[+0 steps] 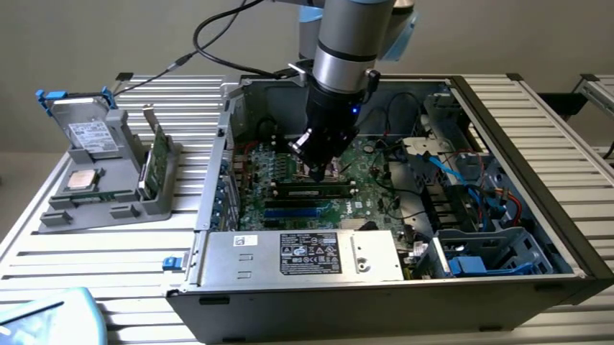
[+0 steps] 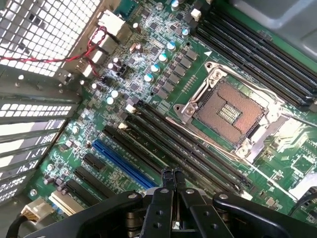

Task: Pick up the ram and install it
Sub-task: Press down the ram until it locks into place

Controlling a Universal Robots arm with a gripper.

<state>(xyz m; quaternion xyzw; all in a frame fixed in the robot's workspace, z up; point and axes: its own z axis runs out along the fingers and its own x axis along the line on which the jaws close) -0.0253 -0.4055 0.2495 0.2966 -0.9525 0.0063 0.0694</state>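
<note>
Print on the power supply label is being shown too small to be read. The case on the worktop is being filled by a motherboard. The ram is being seen along its slots, just below the pincer, which is being pressed shut on nothing. A chip and a green card are being carried by a grey rack.
</note>
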